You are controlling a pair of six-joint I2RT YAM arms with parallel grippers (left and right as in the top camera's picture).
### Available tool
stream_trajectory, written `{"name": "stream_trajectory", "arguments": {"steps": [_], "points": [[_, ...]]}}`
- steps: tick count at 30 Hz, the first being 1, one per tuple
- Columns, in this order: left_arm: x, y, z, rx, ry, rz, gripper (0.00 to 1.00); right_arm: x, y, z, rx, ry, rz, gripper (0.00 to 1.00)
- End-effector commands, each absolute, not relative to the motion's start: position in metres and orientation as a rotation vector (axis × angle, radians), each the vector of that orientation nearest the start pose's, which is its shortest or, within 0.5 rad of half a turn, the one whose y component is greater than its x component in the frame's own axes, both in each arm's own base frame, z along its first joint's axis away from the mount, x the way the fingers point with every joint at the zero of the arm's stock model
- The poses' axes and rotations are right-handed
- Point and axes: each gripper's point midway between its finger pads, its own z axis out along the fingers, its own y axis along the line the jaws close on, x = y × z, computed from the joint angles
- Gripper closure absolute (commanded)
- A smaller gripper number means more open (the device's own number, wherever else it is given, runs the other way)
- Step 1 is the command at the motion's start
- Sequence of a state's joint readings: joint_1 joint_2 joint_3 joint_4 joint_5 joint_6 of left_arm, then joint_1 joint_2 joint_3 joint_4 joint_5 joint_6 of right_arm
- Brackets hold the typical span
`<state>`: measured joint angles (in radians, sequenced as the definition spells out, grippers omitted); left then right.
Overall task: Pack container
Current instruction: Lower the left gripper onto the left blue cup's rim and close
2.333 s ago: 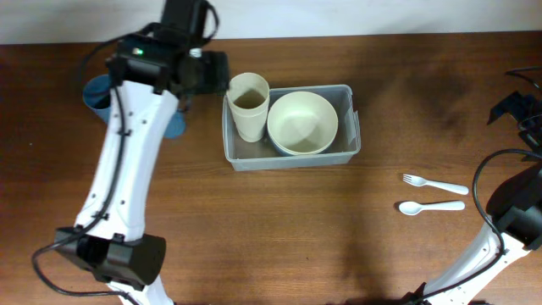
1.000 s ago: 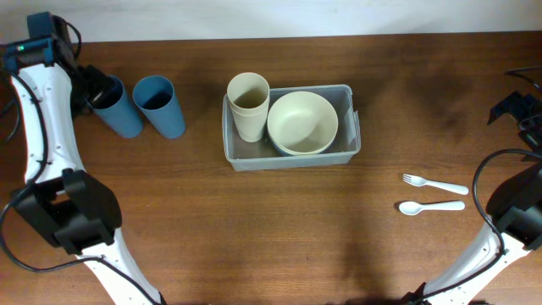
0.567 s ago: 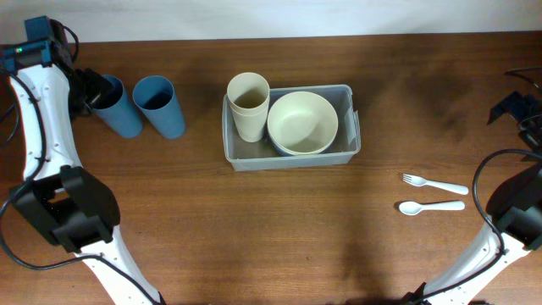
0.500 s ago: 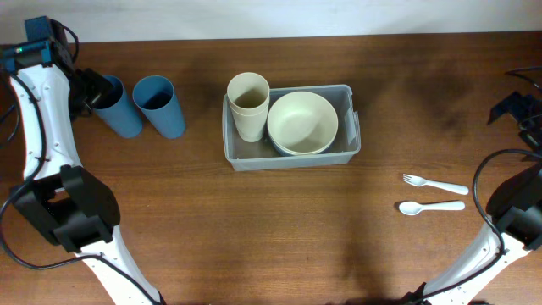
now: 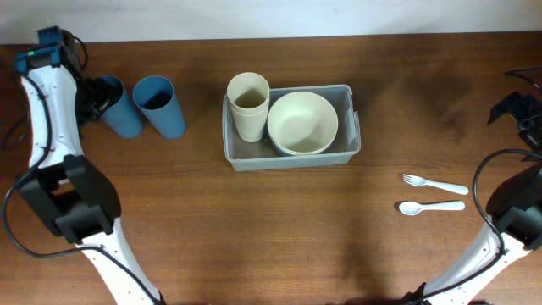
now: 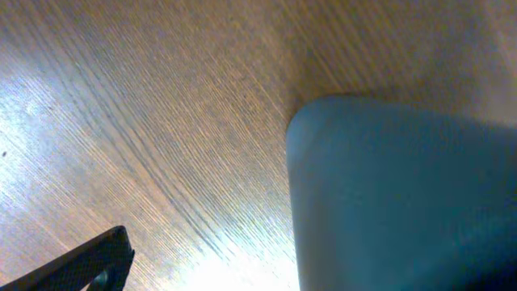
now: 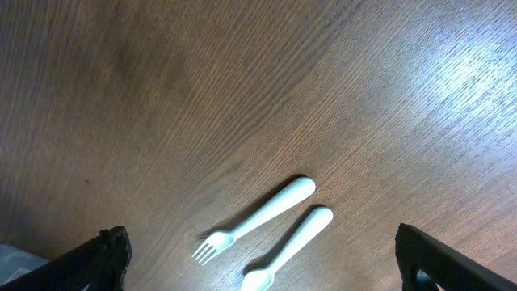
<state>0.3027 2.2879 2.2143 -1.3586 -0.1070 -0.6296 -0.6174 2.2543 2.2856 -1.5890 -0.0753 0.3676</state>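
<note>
Clear container (image 5: pixel 292 156) (rounded rim) holds cream cup (image 5: pixel 248 106), bowl (image 5: pixel 302 123).

The overhead view looks straight down from high up and takes in the whole surface (image 5: pixel 254 229). The left wrist view sits very close to a blue cup (image 6: pixel 404 194), which lies in the overhead's upper left. The right wrist view looks down from farther off at the fork (image 7: pixel 254 217) and spoon (image 7: pixel 291 246), which lie in the overhead's lower right.

We observe a white fork (image 7: pixel 257 217) and a white spoon (image 7: pixel 289 249) lying parallel, just beside each other, on the wooden table (image 7: pixel 242 81). The right gripper (image 7: pixel 271 257) shows dark fingertips (image 7: pixel 105 255) spread wide.
</note>
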Motion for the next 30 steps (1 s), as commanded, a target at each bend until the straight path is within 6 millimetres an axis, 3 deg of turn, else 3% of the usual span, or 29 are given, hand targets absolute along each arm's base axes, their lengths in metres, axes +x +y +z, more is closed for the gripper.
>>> {"name": "stream_trajectory", "arguments": {"steps": [1,16,30], "points": [[0.445,0.164,0.102,-1.393,2.671,0.122,0.0,0.359,-0.238,0.154,1.47,2.715,0.105,0.01],[0.44,0.179,0.103,-1.407,2.662,0.128,0.0,0.359,-0.238,0.154,1.47,2.716,0.105,0.01],[0.441,0.181,0.132,-1.339,2.643,0.127,0.0,0.359,-0.238,0.154,1.47,2.715,0.105,0.01]]}}
